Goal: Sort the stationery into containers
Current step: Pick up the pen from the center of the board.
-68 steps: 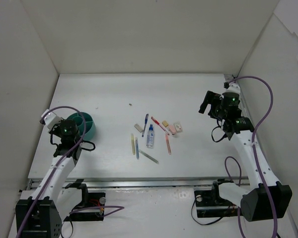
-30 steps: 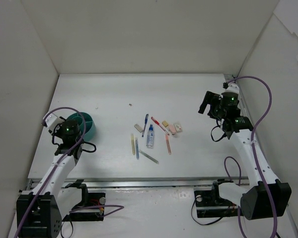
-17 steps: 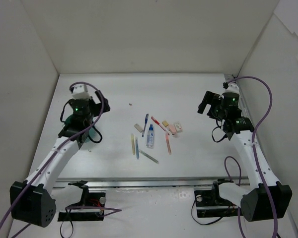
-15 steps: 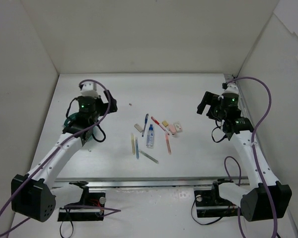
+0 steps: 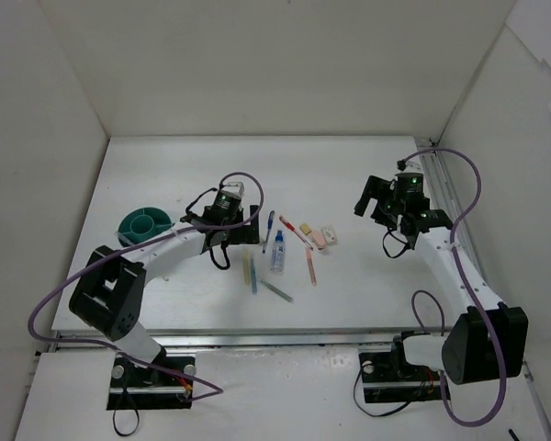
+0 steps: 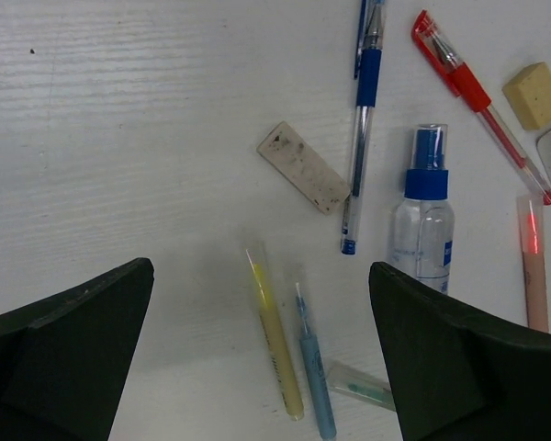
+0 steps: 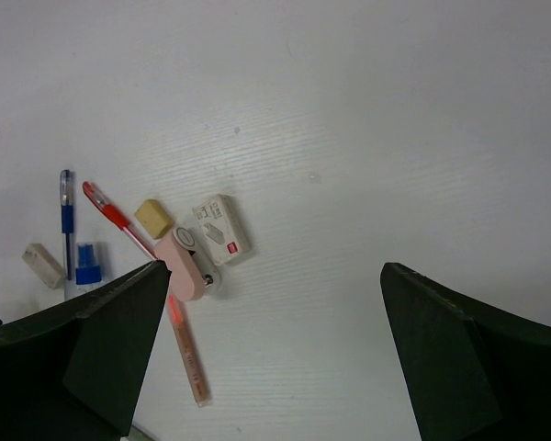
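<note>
**Desk:** What do your cameras show right now?

**Operator:** I see the stationery lying in a loose cluster at the middle of the table (image 5: 349,165). The teal bowl (image 5: 138,239) sits well apart at the left, and its inside looks divided. My left gripper (image 6: 260,272) hangs over the cluster's left side. Its fingers are spread wide, with nothing between them.

**Desk:** And the items themselves?

**Operator:** Nearest me, a yellow pen (image 6: 275,344) and a thin blue pencil (image 6: 314,386) lie side by side. A pale greenish pen (image 6: 360,384) is close by on their right. Farther off there is a grubby grey eraser (image 6: 303,167), just beside a clear blue pen (image 6: 363,119). To the right of that pen lies a clear bottle (image 6: 424,220), its blue cap pointing far. A red pen (image 6: 477,101) runs on a diagonal beyond the bottle, with a tan eraser (image 6: 533,95) close to its right. A pink pen (image 6: 533,266) lies near its tip.

**Desk:** What about the right arm?

**Operator:** My right gripper (image 7: 271,268) hovers to the right of the cluster, over bare table. Its fingers are also wide apart and hold nothing. Through that wrist camera I make out a white eraser (image 7: 219,230) with a red mark. It is touching a pink correction tape at the cluster's right edge.
</note>
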Controlling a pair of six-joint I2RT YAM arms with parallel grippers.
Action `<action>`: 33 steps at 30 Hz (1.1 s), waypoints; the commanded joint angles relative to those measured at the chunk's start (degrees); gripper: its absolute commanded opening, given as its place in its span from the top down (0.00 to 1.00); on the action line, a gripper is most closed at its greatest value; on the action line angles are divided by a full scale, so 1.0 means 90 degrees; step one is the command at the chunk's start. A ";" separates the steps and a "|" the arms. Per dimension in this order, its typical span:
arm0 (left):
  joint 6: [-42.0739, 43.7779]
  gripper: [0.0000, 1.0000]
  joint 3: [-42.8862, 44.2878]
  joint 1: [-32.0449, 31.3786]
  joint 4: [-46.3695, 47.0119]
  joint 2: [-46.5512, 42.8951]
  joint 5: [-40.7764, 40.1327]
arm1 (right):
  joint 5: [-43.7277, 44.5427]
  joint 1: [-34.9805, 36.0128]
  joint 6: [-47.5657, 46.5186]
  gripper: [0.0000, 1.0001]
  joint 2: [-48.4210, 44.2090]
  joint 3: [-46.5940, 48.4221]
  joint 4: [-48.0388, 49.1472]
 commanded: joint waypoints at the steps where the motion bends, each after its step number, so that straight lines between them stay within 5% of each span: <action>1: -0.0365 0.00 0.0276 0.0025 -0.0050 0.0047 -0.0248 | 0.0405 0.0180 0.0156 0.02 0.0259 0.0204 0.0217; 33: -0.1469 0.56 0.0695 -0.0570 -0.1181 0.1307 -0.1724 | 0.1002 0.0307 0.0176 0.02 0.0758 0.0351 0.0012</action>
